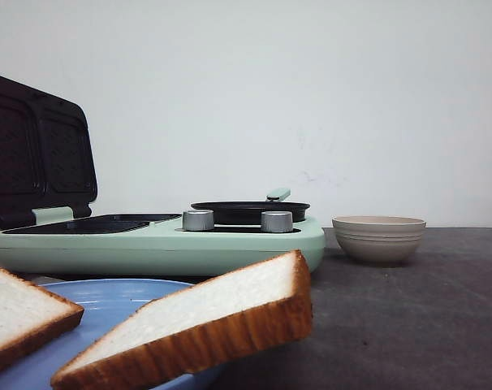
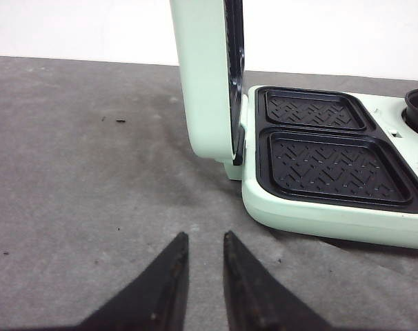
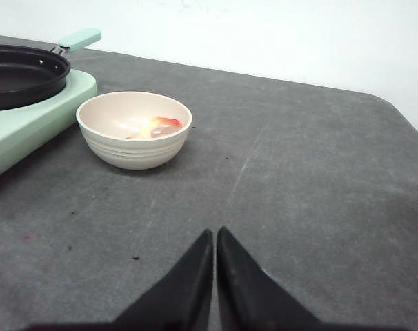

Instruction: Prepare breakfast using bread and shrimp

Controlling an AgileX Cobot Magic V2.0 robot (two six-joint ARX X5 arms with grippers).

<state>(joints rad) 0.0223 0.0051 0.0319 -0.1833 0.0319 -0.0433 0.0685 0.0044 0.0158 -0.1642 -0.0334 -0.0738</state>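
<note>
The wall [image 1: 311, 97] at the back is plain and white. It fills the whole top of the front view, from 9 o'clock over to 3 o'clock. It has a few faint marks on it, a little to the right of the middle. The light is soft and even.

The table [image 1: 408, 325] is dark grey and looks a bit rough. It has small dark specks and pale scratches on it. In the right wrist view the far edge of the table meets the white wall, and a rounded corner [image 3: 392, 103] shows at about 2 o'clock.
</note>
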